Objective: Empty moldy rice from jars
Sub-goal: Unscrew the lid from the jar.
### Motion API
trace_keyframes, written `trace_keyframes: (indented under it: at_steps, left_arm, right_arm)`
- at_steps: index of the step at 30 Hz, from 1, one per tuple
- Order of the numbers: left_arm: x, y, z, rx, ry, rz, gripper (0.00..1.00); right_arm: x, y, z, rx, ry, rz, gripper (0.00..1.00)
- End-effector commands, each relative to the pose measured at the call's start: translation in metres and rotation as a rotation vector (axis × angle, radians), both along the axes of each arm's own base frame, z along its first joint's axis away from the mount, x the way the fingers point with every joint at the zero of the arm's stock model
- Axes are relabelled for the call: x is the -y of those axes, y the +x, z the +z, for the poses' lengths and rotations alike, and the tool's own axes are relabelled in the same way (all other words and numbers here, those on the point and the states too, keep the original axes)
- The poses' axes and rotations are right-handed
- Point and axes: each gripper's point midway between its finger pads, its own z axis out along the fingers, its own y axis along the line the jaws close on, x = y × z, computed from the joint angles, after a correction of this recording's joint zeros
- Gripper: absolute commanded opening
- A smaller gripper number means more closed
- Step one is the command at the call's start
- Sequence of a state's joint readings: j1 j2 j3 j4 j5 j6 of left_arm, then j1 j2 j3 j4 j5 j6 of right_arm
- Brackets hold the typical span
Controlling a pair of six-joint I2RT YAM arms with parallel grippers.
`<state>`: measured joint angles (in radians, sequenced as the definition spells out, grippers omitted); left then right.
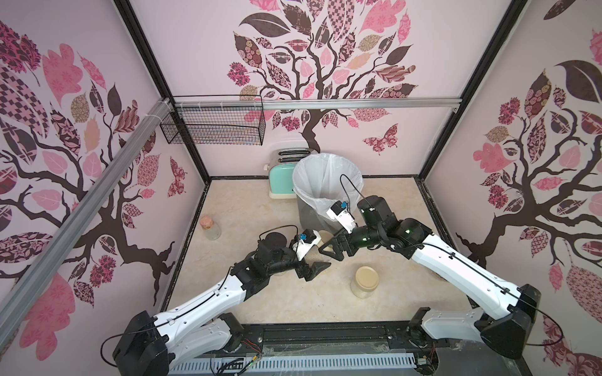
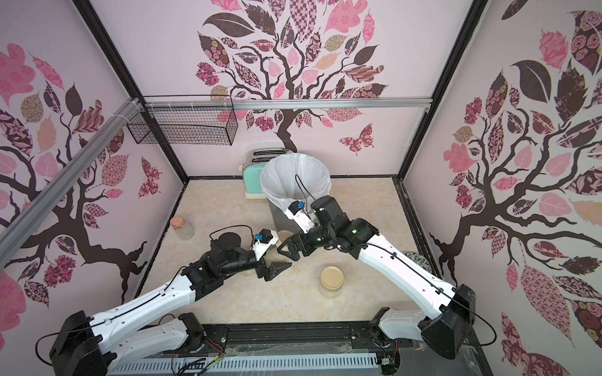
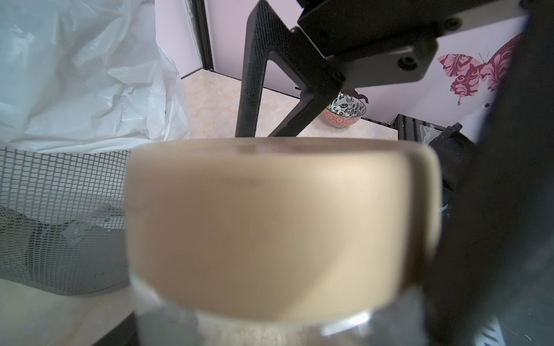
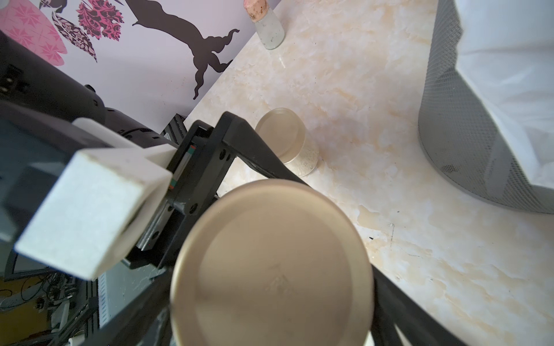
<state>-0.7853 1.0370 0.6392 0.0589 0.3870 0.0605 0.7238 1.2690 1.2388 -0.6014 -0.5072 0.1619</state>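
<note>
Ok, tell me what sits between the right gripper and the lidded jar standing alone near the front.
Nothing but bare marble tabletop; both top views show that stretch from the right gripper to the jar clear.

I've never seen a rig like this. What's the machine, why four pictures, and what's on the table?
Two robot arms, each ending in a two-fingered claw: the left gripper and the right gripper. Two pictures look down from overhead; two come from cameras on the wrists. On the table stand a lined bin, a toaster, a corked bottle, a patterned bowl and two beige-lidded glass jars: one jar alone and a second jar with rice showing. A third jar is held up between both grippers' fingers. Whether both grip it is unclear.
</note>
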Motion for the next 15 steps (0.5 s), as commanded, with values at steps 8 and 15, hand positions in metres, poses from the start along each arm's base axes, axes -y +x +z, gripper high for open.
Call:
trace_keyframes:
  at_steps: [8,15]
  left_arm:
    - [0.005,-0.006,0.037,0.078,-0.099,-0.049,0.70]
    - [0.007,-0.011,0.041,0.059,-0.114,-0.075,0.68]
  right_arm:
    - [-0.007,-0.006,0.019,0.017,0.089,0.054,0.85]
    - [-0.009,-0.016,0.020,0.052,0.118,0.132,0.80]
